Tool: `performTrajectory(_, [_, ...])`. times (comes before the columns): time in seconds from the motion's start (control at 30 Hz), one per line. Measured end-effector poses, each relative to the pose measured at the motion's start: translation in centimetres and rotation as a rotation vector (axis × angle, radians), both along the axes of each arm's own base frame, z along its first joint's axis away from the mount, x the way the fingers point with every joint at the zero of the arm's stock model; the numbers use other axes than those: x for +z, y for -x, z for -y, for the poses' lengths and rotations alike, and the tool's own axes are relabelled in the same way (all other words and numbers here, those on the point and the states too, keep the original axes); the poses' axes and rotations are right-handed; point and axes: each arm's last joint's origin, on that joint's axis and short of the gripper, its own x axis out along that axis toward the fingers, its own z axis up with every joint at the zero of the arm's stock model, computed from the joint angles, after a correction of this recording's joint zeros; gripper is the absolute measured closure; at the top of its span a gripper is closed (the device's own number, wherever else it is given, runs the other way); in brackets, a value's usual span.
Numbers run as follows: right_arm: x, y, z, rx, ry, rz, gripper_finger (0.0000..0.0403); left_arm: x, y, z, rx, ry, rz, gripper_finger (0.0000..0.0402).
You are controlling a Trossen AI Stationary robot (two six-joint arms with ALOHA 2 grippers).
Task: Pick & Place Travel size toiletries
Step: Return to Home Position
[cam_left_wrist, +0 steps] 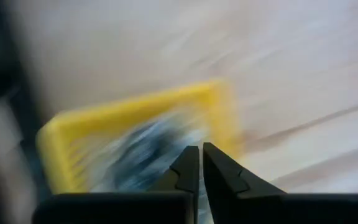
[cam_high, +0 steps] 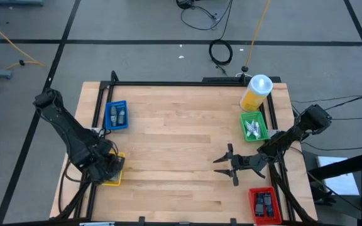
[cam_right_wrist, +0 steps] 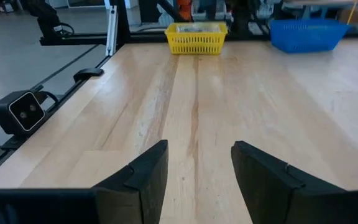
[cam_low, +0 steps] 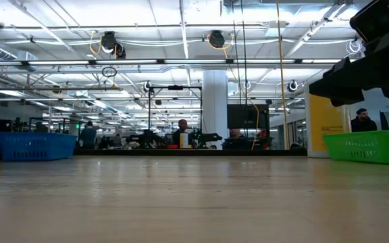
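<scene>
1. Toiletries (cam_high: 253, 130) lie in the green bin (cam_high: 243, 125), one o'clock from the right gripper (cam_high: 222, 165), the nearer arm; its fingers are partly open, empty.
2. Left gripper (cam_left_wrist: 201, 149) hangs over the yellow bin (cam_left_wrist: 129, 109), fingers nearly closed, nothing between them.

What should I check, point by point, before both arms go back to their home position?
1. Right gripper empty: ok, fingers open above the table, nothing between them.
2. Left gripper empty: ok, fingers shut, nothing showing between them.
3. Left gripper clear of the yellow bin: ok; it hangs over the bin, its fingers just above the rim.
4. Toiletries inside the green bin: ok, white tubes lie in it.
5. Nothing loose on the table in the arms' way: ok in the high view.
</scene>
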Motion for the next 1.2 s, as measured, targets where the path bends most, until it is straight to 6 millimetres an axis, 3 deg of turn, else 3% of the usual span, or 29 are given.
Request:
performTrajectory(0.17, [0.4,0.3,-0.2,0.069,-0.045,-0.005,0.0240,1.7,-1.9,0.4,-0.155,-0.235,0.394,0.0374])
performTrajectory(0.3, [1.5,1.7,0.8,0.193,-0.114,0.013,0.0287,1.8,-4.2,1.0,-0.291,-0.415,0.555,0.0382])
performTrajectory(0.53, [2.4,4.5,4.6,0.264,-0.221,0.015,0.0395,1.8,-8.6,0.2,-0.394,-0.556,0.578,0.0397])
performTrajectory(0.83, [3.1,6.7,6.9,0.224,-0.136,-0.010,0.0401,3.8,-12.5,-2.3,-0.508,-0.768,0.617,0.0384])
performTrajectory(1.0, [3.7,7.8,7.4,0.234,-0.114,0.058,0.0401,4.4,-13.6,-4.0,-0.542,-0.829,0.600,0.0399])
performTrajectory(1.2, [4.0,8.8,7.8,0.243,-0.081,0.120,0.0402,4.3,-14.3,-6.0,-0.540,-0.837,0.562,0.0386])
